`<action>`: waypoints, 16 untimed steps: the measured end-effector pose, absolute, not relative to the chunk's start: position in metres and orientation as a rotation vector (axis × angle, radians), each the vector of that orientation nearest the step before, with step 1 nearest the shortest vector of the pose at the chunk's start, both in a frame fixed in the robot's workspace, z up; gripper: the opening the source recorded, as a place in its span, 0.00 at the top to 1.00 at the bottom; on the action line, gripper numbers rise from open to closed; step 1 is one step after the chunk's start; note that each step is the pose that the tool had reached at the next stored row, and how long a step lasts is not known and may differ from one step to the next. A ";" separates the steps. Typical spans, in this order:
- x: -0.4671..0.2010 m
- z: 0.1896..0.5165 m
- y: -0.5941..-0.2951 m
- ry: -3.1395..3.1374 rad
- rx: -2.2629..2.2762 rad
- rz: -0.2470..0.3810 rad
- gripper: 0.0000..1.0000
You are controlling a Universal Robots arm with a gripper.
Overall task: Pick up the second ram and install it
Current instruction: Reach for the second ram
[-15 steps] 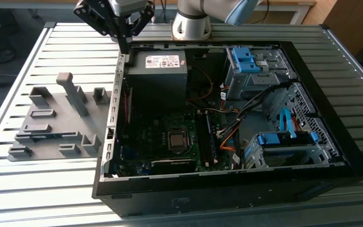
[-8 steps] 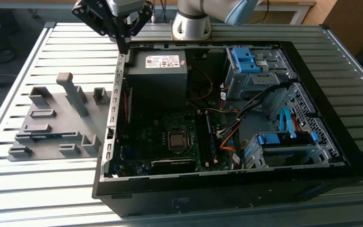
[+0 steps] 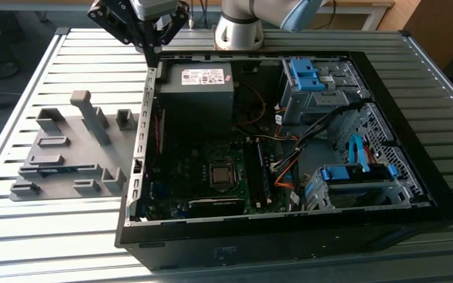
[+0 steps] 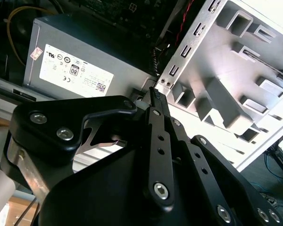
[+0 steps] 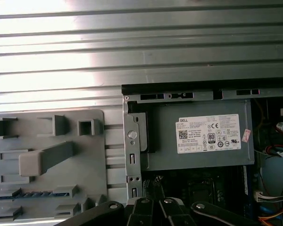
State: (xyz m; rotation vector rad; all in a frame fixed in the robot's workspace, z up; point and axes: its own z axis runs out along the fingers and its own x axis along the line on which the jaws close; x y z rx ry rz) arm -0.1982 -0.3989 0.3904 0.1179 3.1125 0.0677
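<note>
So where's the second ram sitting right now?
The thin blue-green ram stick sits in a slot of the grey plastic fixture plate, on the exterior view's left of the open black computer case.

My arm (image 3: 238, 29) is silver with a pale blue joint cap — its gripper (image 4: 154, 92) matt black, linkages dotted with silver screws.

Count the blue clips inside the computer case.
2. One blue clip is at the far end of the case; the second clip is nearer the camera, at the exterior view's right. More may be hidden inside.
</note>
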 end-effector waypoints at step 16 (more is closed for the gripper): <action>-0.204 0.390 -0.399 3.113 0.118 0.068 0.89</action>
